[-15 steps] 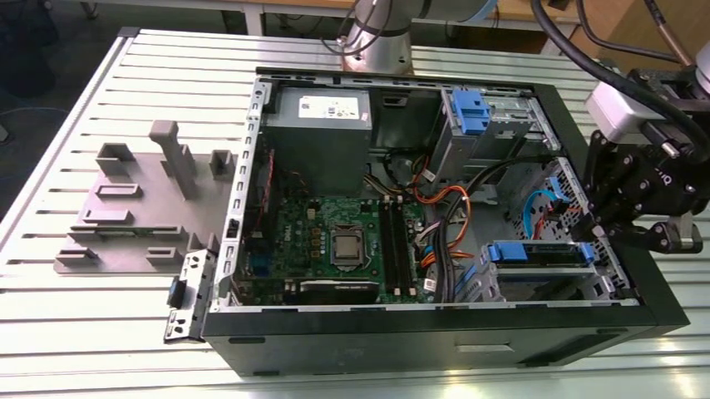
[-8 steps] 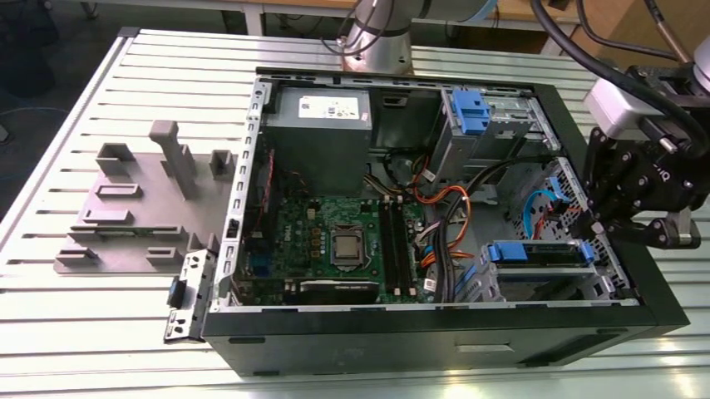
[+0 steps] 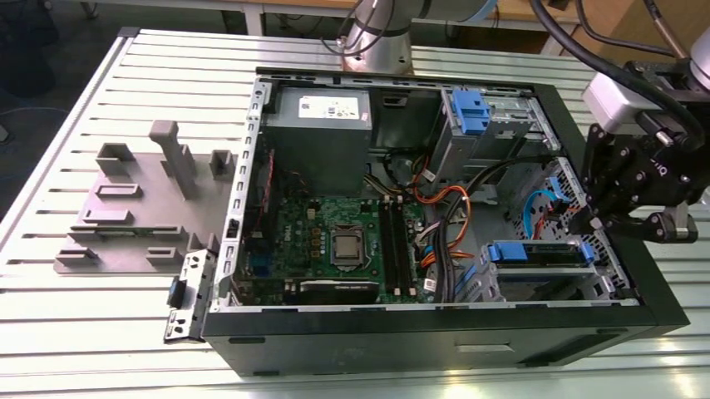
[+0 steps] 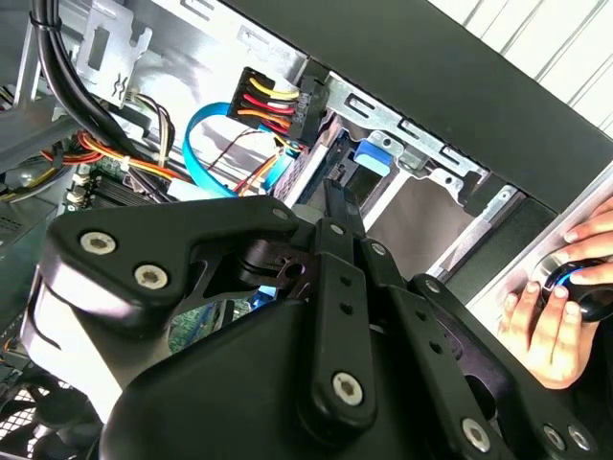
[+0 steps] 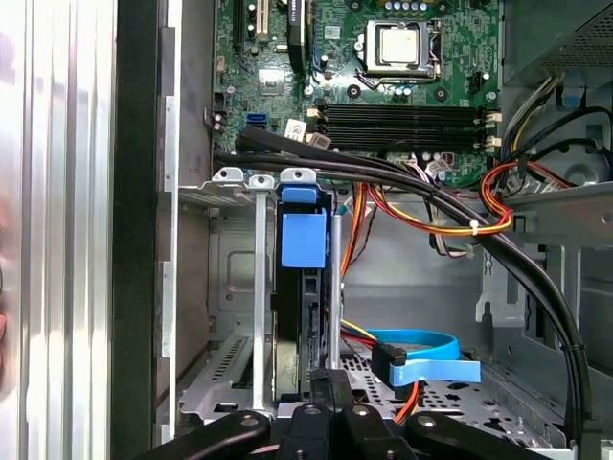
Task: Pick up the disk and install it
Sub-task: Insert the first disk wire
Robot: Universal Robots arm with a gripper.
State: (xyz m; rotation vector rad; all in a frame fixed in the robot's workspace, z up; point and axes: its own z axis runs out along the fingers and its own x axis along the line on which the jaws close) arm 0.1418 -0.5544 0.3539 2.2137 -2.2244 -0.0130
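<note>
Hovering at the exterior view's right edge of the open case point(image 3: 621, 328), the gripper point(image 3: 586, 223) sits just above the disk point(image 3: 540, 253), which lies in the lower drive bay point(image 3: 551, 284); the fingers are shut and do not grip it. In the second wrist view, a hand point(image 4: 560, 316) rests beside the case.
</note>
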